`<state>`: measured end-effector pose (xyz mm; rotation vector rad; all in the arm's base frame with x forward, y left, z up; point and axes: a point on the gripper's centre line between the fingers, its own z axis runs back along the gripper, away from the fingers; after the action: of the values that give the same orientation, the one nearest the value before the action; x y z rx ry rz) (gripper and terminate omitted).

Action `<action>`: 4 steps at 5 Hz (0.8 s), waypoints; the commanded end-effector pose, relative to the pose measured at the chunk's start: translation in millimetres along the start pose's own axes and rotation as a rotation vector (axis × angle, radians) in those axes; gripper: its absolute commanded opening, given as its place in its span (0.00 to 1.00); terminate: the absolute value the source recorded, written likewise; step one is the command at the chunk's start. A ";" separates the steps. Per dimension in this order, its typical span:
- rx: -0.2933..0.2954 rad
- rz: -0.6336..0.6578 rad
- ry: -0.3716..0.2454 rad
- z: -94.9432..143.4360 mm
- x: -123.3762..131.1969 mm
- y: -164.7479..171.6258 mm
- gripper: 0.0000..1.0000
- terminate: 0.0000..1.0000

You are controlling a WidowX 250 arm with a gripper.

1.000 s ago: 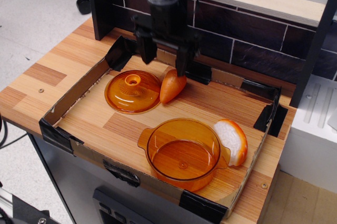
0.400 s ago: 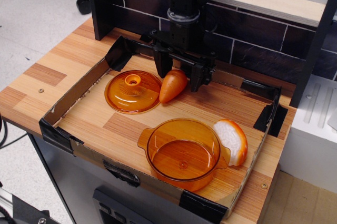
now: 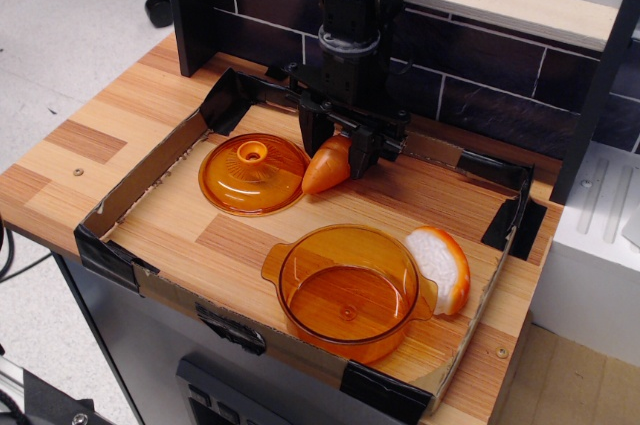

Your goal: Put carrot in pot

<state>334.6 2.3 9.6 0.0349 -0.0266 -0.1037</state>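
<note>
- The black gripper (image 3: 339, 150) hangs straight down over the back of the tray, its two fingers set either side of the carrot's wide end. They look close against it, but I cannot tell from here whether they are actually pinching it or only bracketing it.
- The carrot (image 3: 327, 166) lies on the tray floor directly under the gripper, not lifted. Its long axis runs diagonally: the broad end sits up between the fingers, the rounded tip points down-left toward the lid.
- The amber lid (image 3: 251, 174), knob up, lies just beside the carrot's tip, touching or nearly so.
- The amber pot (image 3: 349, 291) stands open and empty toward the front of the tray, apart from the carrot; I judge the carry would run forward and slightly right.
- An oval orange toy with a white face (image 3: 440, 267) leans against the pot's right side.
- Count: one gripper, one carrot, one pot, one lid, one oval toy, all within one cardboard-walled tray (image 3: 140, 189).
</note>
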 end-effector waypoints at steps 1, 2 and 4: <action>-0.017 -0.027 -0.071 23.1 -1.9 -8.6 0.00 0.00; -0.025 -0.042 -0.212 59.9 -12.4 -20.6 0.00 0.00; -0.170 -0.114 -0.161 109.1 -50.2 -58.4 0.00 0.00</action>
<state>269.4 -57.5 102.4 -0.1419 -0.1242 -0.2244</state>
